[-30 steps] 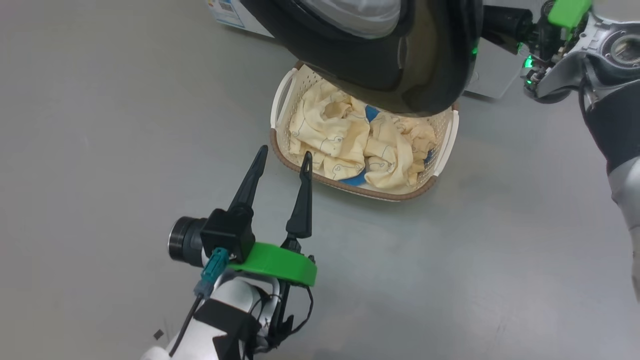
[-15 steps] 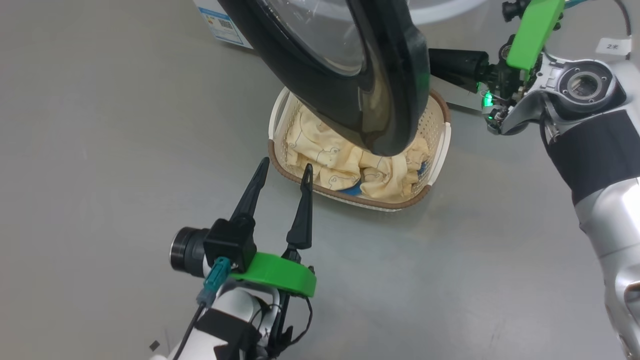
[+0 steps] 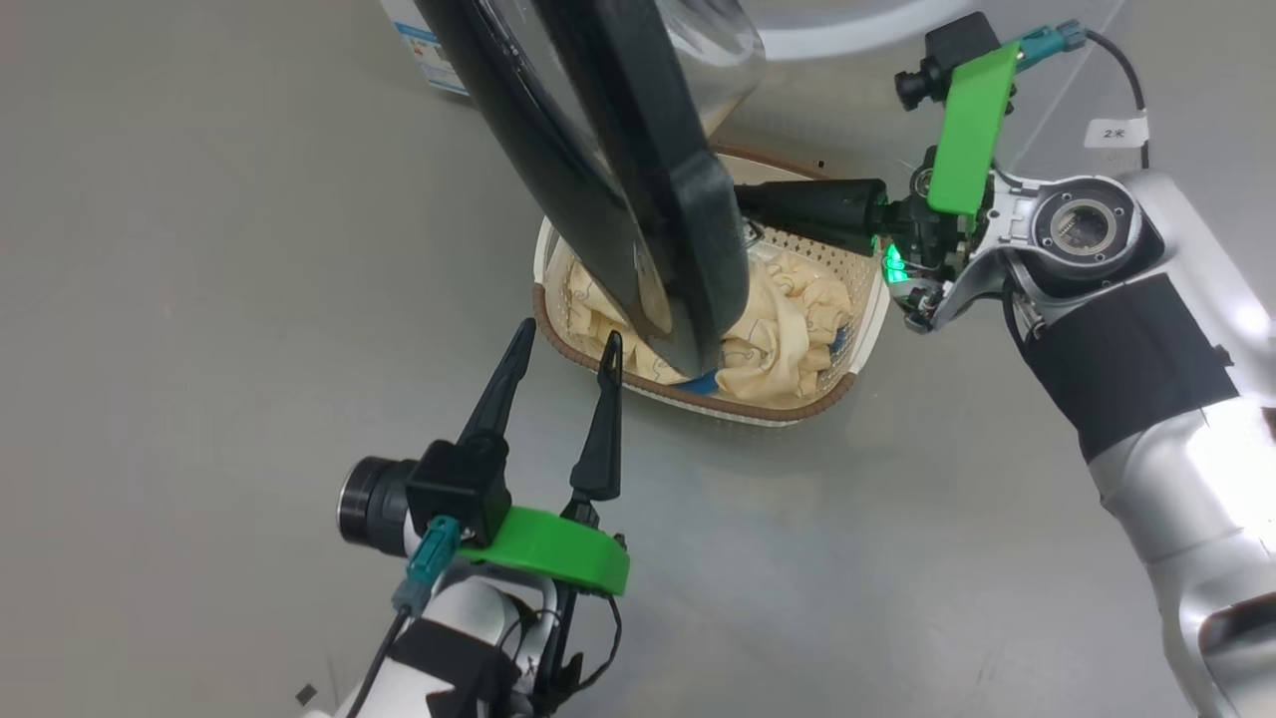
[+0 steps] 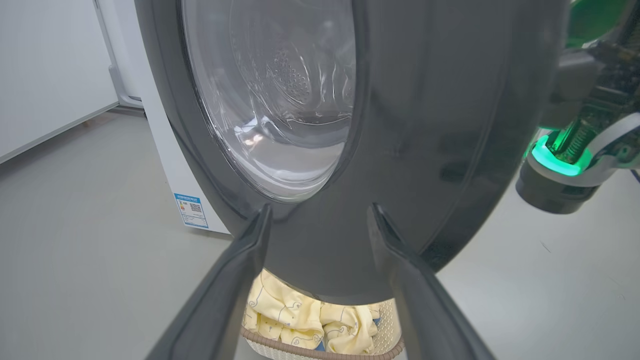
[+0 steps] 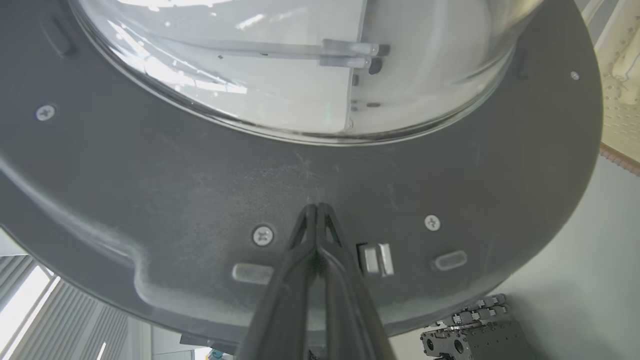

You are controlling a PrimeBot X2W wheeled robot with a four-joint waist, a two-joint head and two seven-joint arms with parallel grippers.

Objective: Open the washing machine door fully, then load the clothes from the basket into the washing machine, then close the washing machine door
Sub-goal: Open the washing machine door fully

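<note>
Washing machine door (image 3: 688, 229) partly open, edge-on from the head: wide glossy black rim, clear glass bowl bulging. Hanging over the basket (image 3: 788, 405), covering much of the pale yellow clothes (image 3: 788, 329). Right gripper (image 5: 316, 207) pinched closed, tips against the rim's inner face. Left gripper (image 3: 567, 332) spread wide, empty, just beside the basket.

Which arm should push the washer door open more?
The right. The right gripper, shut, has its tips against the inner face of the washing machine door. The left gripper hangs open on the door's outer side, touching nothing.
</note>
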